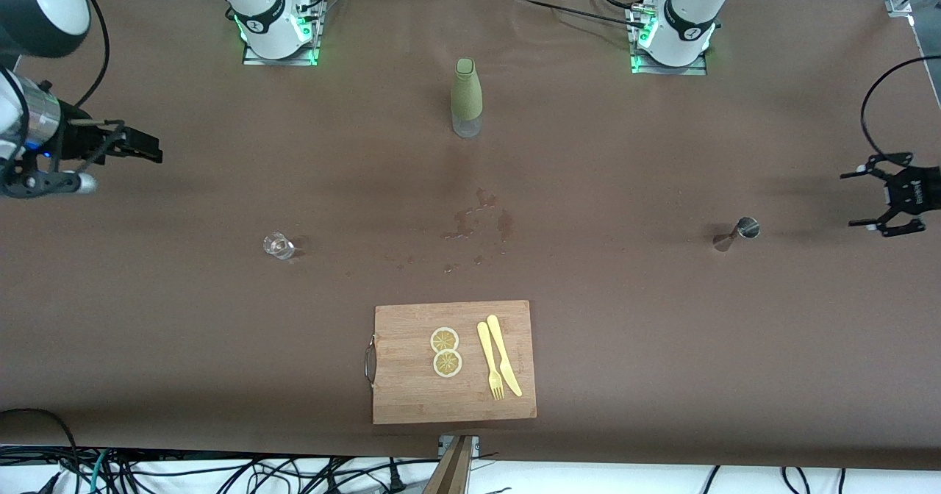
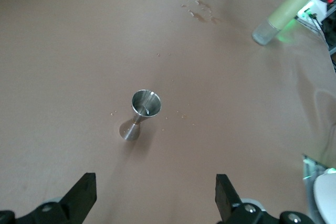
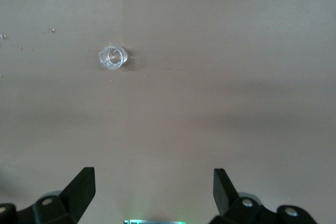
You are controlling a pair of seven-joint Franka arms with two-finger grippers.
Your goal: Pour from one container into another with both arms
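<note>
While both my tools hang spread and empty, the pour's two vessels stand apart on the bench.
My left tool [image 1: 884, 201] hovers at the jigger's [image 1: 736, 233] three o'clock; my right tool [image 1: 140, 145] hovers at ten o'clock from the glass cup [image 1: 278, 245].

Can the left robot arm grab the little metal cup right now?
Probably yes. The left gripper is open and empty, up over the table's end, and the steel jigger stands upright and alone on the brown table, with nothing between them.
</note>
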